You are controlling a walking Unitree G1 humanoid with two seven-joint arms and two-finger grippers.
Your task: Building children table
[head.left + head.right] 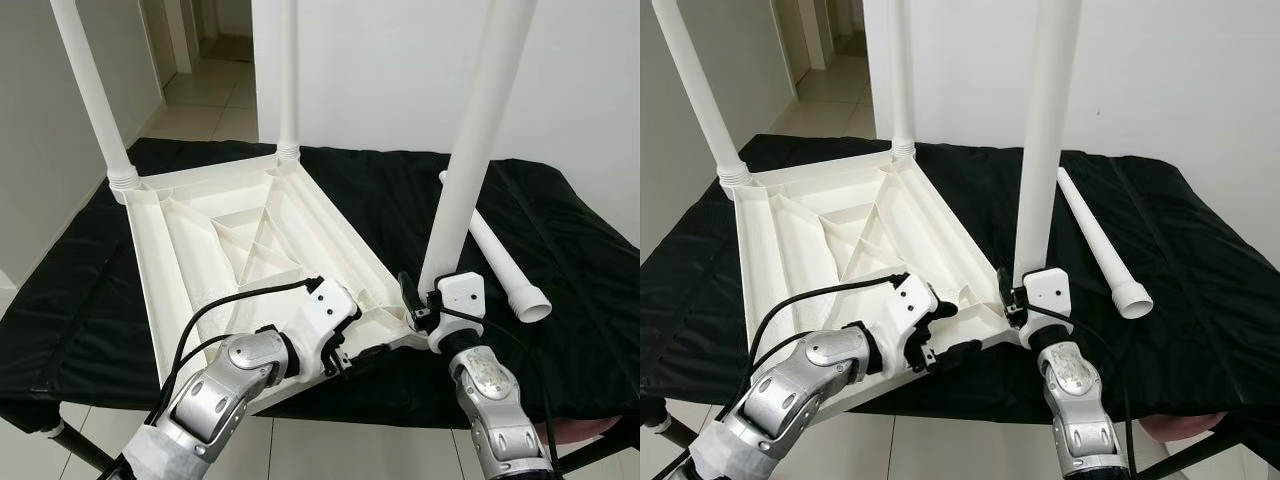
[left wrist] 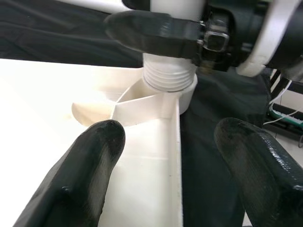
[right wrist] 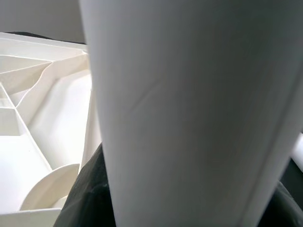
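Note:
A white plastic table top (image 1: 240, 240) lies upside down on a black-covered table (image 1: 580, 330). Two white legs stand in its far corners, one at the left (image 1: 95, 100) and one further right (image 1: 288, 80). A third leg (image 1: 470, 160) stands upright in the near right corner socket (image 2: 185, 94), its threaded end (image 2: 168, 75) partly showing. My right gripper (image 1: 425, 305) is shut on this leg just above its base. My left gripper (image 1: 352, 335) is open at the near edge, its fingers (image 2: 90, 161) standing either side of the table top's rim. A fourth leg (image 1: 500, 260) lies loose on the cloth to the right.
The covered table's front edge runs just below my arms, with tiled floor (image 1: 330, 450) beneath. A white wall stands behind, and a hallway (image 1: 205, 90) opens at the back left. Bare black cloth (image 1: 60, 300) flanks the table top on the left.

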